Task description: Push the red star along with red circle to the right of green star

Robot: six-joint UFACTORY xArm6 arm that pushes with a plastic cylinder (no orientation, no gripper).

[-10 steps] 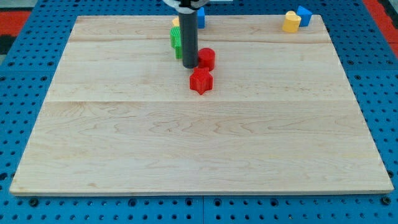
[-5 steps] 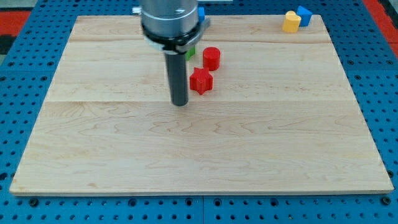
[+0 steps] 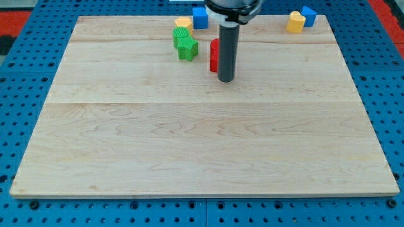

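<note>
Pale wooden boards made up the table top point(image 3: 189, 145), set on a blue pegboard point(image 3: 19, 94). My tip point(image 3: 226, 80) had no jaws to part or close; it was a plain dark rod resting on the wood, and it stood in front of the red blocks, hiding most of them. Only a sliver of red point(image 3: 214, 55) showed at the rod's nine o'clock edge, so I could not tell the red star from the red circle, nor whether I touched them. The green star block point(image 3: 187, 48) lay at nine o'clock from that red, near but apart, with a green block point(image 3: 180, 35) and a yellow block point(image 3: 183, 24) at its twelve o'clock. By my judgement the reds already sat roughly right of the green star; any further push should be short and gentle, aimed through both reds together, so neither slipped sideways off the rod.
</note>
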